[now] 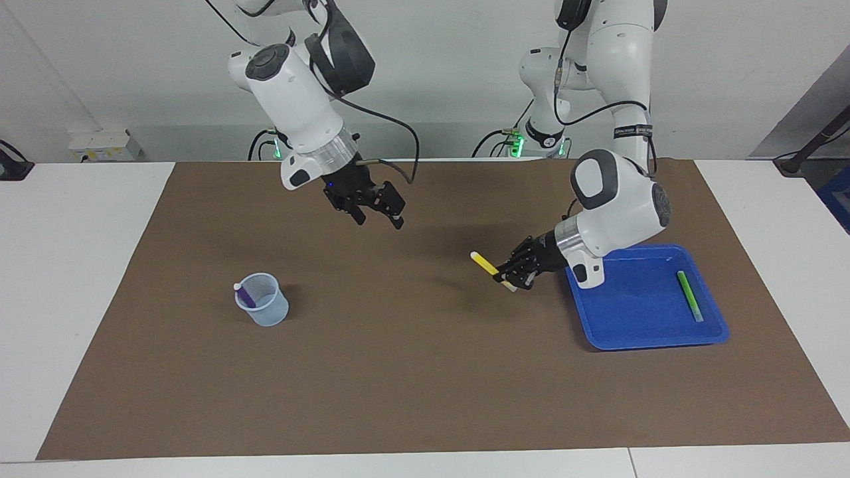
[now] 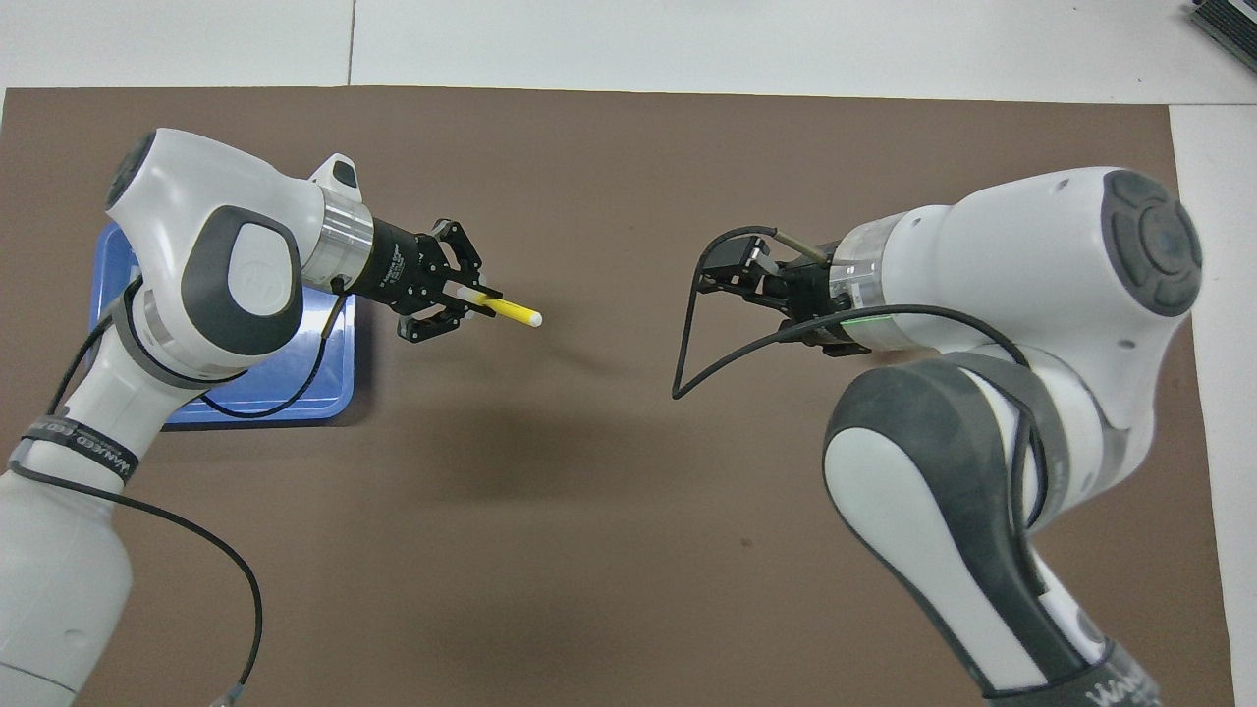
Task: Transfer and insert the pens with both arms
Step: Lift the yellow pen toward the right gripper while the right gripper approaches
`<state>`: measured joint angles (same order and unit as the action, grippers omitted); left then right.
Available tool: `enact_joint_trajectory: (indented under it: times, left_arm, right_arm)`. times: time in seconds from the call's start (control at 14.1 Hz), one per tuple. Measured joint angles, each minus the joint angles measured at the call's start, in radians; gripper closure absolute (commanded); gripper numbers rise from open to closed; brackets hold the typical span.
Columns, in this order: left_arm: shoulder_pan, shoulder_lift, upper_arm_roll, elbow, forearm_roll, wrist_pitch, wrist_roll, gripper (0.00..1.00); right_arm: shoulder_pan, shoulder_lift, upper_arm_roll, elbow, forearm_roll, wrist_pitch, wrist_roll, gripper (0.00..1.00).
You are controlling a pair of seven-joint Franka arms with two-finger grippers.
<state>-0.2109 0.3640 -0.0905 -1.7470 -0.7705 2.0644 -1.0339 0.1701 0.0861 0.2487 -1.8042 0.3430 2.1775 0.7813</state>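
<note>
In the facing view, the cup (image 1: 262, 300) comes first. It stands on the mat (image 1: 425, 385) toward the right arm's end of the table, and the purple pen (image 1: 246, 294) is already in it, leaning on the rim with its pale end up.

Next is the right gripper (image 1: 380, 221), in the air over bare mat at about two o'clock from the cup. Its jaws are wide and hold nothing, and they face down toward four o'clock.

Four o'clock from it is the yellow pen (image 1: 485, 263), also in the air over bare mat and pinched near its lower end by the left gripper (image 1: 514, 277), which is closed tight on it. The pen's long axis runs from ten to four o'clock in this view. Its free pale end is at ten, aimed at the right gripper's open jaws, with a clear gap between them. In the overhead view the same pen lies nearly level, with its tip toward three o'clock, where the right gripper is.

Last is the tray (image 1: 637, 328), toward the left arm's end, with the green pen (image 1: 689, 296) lying in it along its outer edge.

I judge a handover is next. The right arm is much nearer the cup, so it should take the free end along the pen's axis.
</note>
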Motion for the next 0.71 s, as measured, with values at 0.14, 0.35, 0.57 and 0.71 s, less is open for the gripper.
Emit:
enact_joint_trajectory:
  times: [0.14,0.35,0.57,0.71]
  left_arm:
    - [-0.045,0.000,0.000,-0.019,-0.034,0.060,-0.036,1.00]
    - [-0.083,-0.001,0.001,-0.026,-0.160,0.082,-0.054,1.00]
    - [-0.087,-0.007,-0.003,-0.028,-0.204,0.082,-0.056,1.00]
    - [-0.105,-0.011,-0.008,-0.030,-0.240,0.083,-0.064,1.00]
  right_arm:
    - [0.029,0.000,0.001,-0.013,0.000,0.047,0.100,0.00]
    - [0.041,-0.001,0.001,-0.047,0.000,0.112,0.197,0.00]
    - [0.065,-0.003,0.001,-0.125,0.000,0.234,0.229,0.05]
    - [0.092,-0.003,0.002,-0.165,0.000,0.296,0.255,0.18]
